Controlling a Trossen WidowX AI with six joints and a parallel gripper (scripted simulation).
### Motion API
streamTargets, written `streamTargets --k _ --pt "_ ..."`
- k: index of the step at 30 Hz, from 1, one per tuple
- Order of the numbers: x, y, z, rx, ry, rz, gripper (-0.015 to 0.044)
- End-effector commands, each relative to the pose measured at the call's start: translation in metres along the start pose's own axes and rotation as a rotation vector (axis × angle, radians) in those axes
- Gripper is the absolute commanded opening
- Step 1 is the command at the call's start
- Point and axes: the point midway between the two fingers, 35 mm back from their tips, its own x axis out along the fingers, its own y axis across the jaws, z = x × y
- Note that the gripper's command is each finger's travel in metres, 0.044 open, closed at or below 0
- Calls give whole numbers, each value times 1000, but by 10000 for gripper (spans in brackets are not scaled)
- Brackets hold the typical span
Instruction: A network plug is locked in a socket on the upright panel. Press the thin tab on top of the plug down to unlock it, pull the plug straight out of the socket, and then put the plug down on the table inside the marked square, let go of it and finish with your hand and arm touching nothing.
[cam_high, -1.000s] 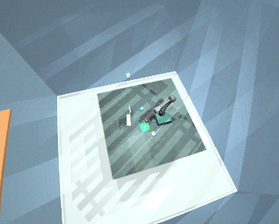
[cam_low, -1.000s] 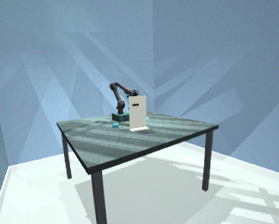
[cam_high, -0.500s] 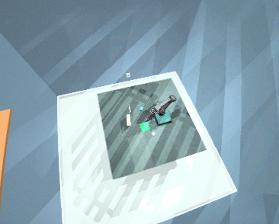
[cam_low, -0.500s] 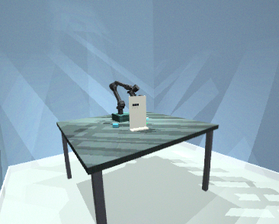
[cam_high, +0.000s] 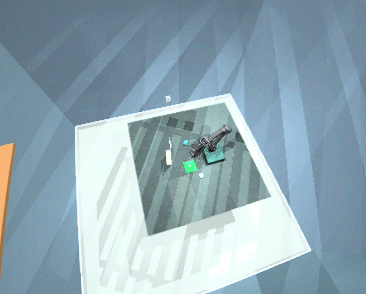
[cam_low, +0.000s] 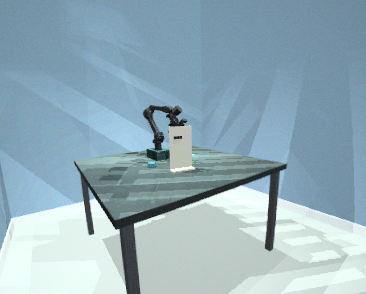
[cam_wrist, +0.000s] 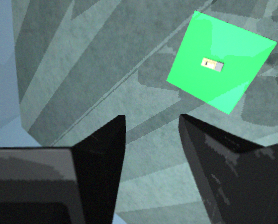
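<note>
The plug lies on the table inside the green marked square, near its middle, as the wrist view shows. It looks small, cream with a grey end. My gripper is open, with nothing between its fingertips. It hangs above the table, off to one side of the square, and touches neither the plug nor the square. The upright panel stands on the table. Its socket side is in sight in the exterior view.
A blue block lies on the table near the panel. A small white-cyan block lies beyond the square. The arm's teal base stands near them.
</note>
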Motion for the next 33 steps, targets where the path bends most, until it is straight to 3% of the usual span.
streamTargets --k 1,10,33 --pt "-5 4 -1 -5 4 16 209" --pt "-5 4 -1 -5 4 16 440" --pt "-5 4 -1 -5 4 16 440"
